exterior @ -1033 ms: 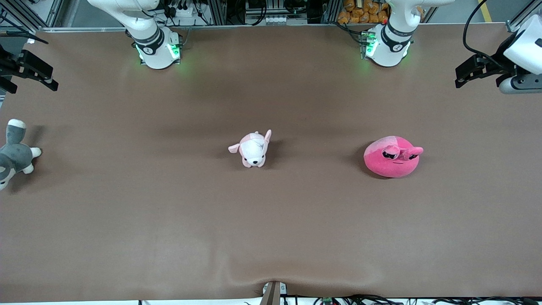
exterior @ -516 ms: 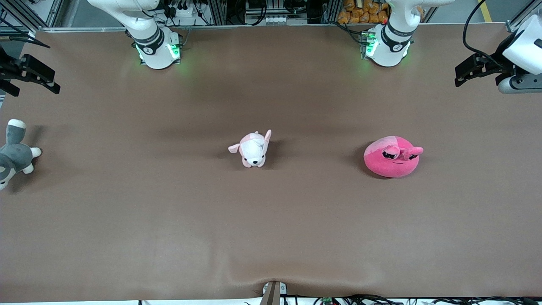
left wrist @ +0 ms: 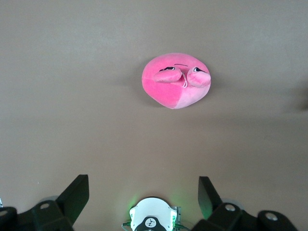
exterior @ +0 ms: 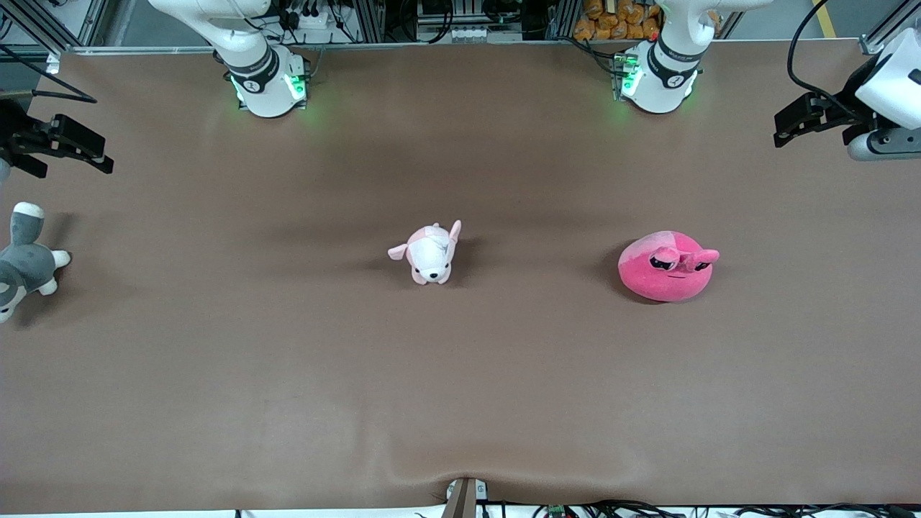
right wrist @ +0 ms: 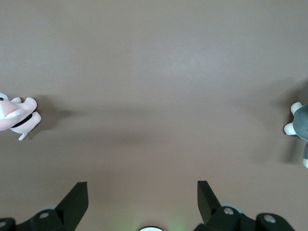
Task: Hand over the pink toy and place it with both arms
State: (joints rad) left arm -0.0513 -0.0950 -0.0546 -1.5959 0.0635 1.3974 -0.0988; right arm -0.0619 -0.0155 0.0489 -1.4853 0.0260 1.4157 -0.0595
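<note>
Brown table (exterior: 460,403) with cables (exterior: 633,509) along its edges.

Front camera: mounted high across the table (exterior: 460,374), facing the two arm bases along the top edge; it takes in the whole tabletop from far off.

Left wrist camera: looks straight down from height, its own fingers (left wrist: 72,197) framing the pink toy (left wrist: 175,80), also seen from the front (exterior: 665,266).

Right wrist camera: likewise downward, sharing the puppy plush (right wrist: 17,115) and grey plush (right wrist: 301,127) with the front view.
</note>
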